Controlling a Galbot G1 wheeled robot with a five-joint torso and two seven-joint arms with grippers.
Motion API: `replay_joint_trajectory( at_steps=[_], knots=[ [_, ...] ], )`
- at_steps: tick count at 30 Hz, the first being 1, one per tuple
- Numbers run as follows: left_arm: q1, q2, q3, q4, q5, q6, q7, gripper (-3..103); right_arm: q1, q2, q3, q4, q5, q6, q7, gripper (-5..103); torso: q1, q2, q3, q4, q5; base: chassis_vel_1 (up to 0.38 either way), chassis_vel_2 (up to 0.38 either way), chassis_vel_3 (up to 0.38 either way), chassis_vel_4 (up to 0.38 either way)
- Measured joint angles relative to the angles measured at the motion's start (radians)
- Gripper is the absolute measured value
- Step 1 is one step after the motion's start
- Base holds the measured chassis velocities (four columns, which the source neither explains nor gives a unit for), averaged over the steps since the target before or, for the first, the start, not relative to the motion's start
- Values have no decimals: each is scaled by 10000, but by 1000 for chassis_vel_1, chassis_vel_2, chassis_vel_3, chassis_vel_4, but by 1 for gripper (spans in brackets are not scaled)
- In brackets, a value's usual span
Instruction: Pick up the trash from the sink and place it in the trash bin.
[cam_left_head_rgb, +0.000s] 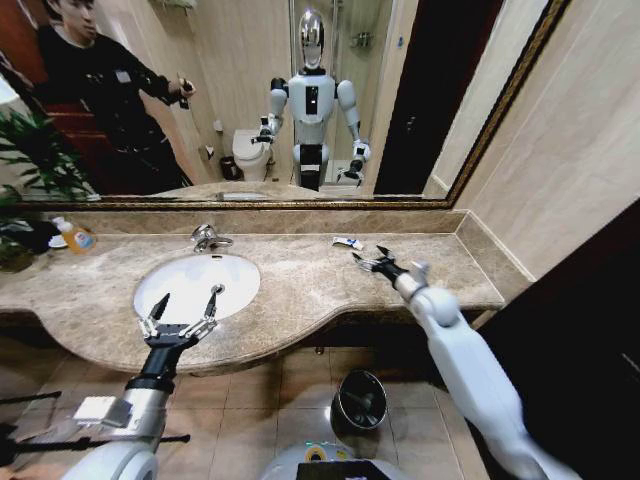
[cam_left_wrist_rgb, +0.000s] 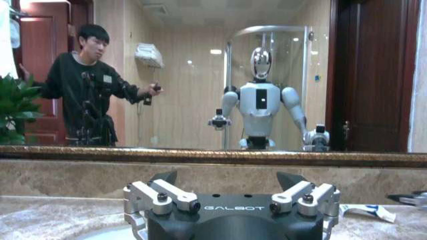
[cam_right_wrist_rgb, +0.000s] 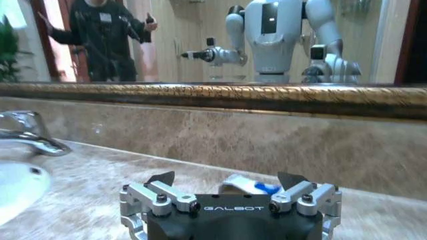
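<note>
Marble-brown tabletop (cam_left_head_rgb: 300, 285) carries the white oval sink (cam_left_head_rgb: 240, 285), and from the head view that basin looks bare of trash. The one bit of trash I can make out is a small blue-and-white packet (cam_left_head_rgb: 347, 243) lying flat on the stone near the back wall, beside the mirror's lower edge and well to the right of the faucet (cam_left_head_rgb: 208, 238).

The right gripper (cam_left_head_rgb: 368, 259) hovers low over the tabletop just short of the packet, its jaws spread wide and holding nothing; in the right wrist view the packet (cam_right_wrist_rgb: 248, 186) sits between the two fingertips and a little beyond them. The left gripper (cam_left_head_rgb: 185, 306) hangs over the near rim of the sink, jaws also spread and empty.

Risks, as I judge them: the packet is thin and lies flat on hard stone, so closing jaws may skate over it or push it against the wall instead of pinching it. Coming down too hard would drive the fingertips into the marble. The black trash bin (cam_left_head_rgb: 360, 400) stands on the floor below the tabletop's front edge; its mouth is narrow, so a light packet let go from high up could flutter past the rim.
</note>
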Motion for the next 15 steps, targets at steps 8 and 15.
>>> replay_joint_trajectory(
  at_steps=[8,15],
  knots=[
    [0,0,1,0,0,0,7,100,1796,328,-1882,-1881,-111,388,1574,100,-2,0,-1,-1,4,0,0,0,0],
    [0,0,0,0,0,0,6,100,3362,480,-2854,-3500,-436,97,1638,100,-2,0,-1,0,2,0,0,0,0]
  ],
)
